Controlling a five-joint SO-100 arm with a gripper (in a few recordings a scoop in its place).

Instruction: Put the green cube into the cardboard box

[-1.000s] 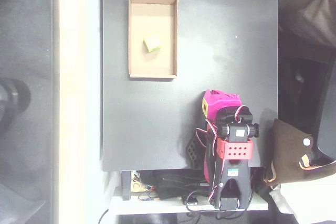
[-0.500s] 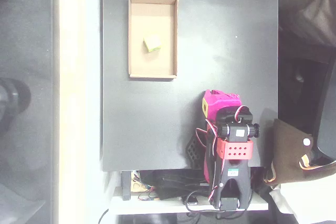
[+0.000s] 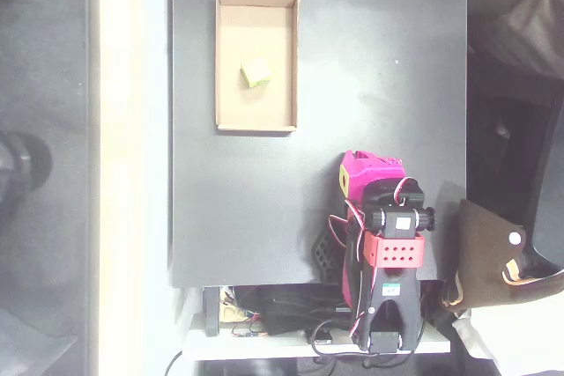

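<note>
One matte green cube (image 3: pixel 256 75) sits inside the shallow cardboard box (image 3: pixel 227 59); tool (image 3: pixel 345 179) state unclear

In the overhead view, the counter (image 3: pixel 264 217) occupies the middle of the picture. The cardboard box (image 3: pixel 256 60) lies on the counter in its upper left part, long side running top to bottom, near the counter's top and left edges. The green cube (image 3: pixel 256 74) rests on the box floor, roughly central, apart from all four walls and turned slightly askew to them. The arm (image 3: pixel 383 253) stands at the counter's lower right, its base overhanging the bottom edge. The gripper (image 3: pixel 351 178) sits folded at the arm's upper end, over the counter, well apart from the box, below and right of it.
</note>
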